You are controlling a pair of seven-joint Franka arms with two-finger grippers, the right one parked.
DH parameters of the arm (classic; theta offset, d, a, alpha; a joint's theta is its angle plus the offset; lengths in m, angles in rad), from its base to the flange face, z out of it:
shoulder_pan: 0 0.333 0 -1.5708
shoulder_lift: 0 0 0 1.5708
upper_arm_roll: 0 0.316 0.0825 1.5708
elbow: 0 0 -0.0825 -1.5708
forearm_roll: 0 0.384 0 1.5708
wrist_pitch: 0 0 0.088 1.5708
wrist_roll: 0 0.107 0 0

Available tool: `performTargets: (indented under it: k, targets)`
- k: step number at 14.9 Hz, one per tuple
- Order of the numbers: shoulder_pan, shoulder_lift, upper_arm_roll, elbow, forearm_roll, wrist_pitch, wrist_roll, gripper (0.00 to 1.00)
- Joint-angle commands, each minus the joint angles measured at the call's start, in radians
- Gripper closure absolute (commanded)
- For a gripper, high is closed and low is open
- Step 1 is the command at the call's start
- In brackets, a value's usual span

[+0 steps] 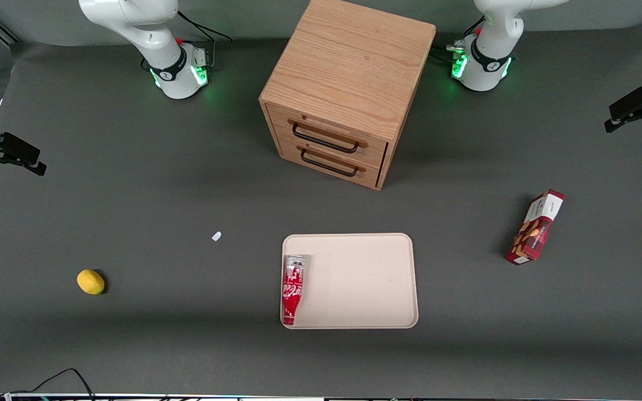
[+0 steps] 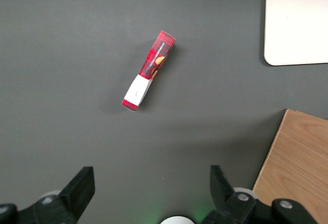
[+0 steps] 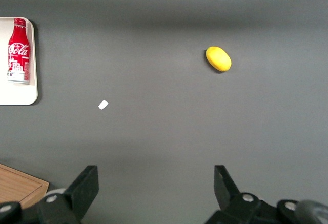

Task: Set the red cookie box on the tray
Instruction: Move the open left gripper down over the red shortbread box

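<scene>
The wooden cabinet (image 1: 349, 83) stands upright, drawers facing the front camera. The tray (image 1: 365, 278) lies nearer that camera, a red bottle (image 1: 293, 288) inside along one edge. The red cookie box (image 1: 535, 226) rests on the table toward the working arm's end, long axis running 1 to 7 o'clock in the front view, white end at 1. The gripper (image 2: 151, 190) hangs above the table, fingers spread wide, holding nothing.

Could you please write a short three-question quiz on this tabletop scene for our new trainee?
1. True or false: the red cookie box lies on the tray.
2. What already lies in the tray? A) lemon B) red bottle C) nothing
3. Are the gripper fingers open or shut?

Key:
1. False; it is on the table toward the working arm's end.
2. B, the red bottle.
3. Open, high above the table near the box.
</scene>
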Motion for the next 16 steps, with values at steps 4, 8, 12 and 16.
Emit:
performTargets:
  k: [4, 8, 12, 16]
  targets:
    - [0.004, -0.001, -0.007, -0.013, 0.013, 0.035, -0.014, 0.00]
    - [0.001, 0.057, -0.007, -0.018, 0.013, 0.072, 0.000, 0.00]
    - [0.002, 0.171, -0.007, -0.026, 0.101, 0.163, 0.208, 0.00]
    - [0.002, 0.274, -0.007, -0.067, 0.105, 0.290, 0.282, 0.00]
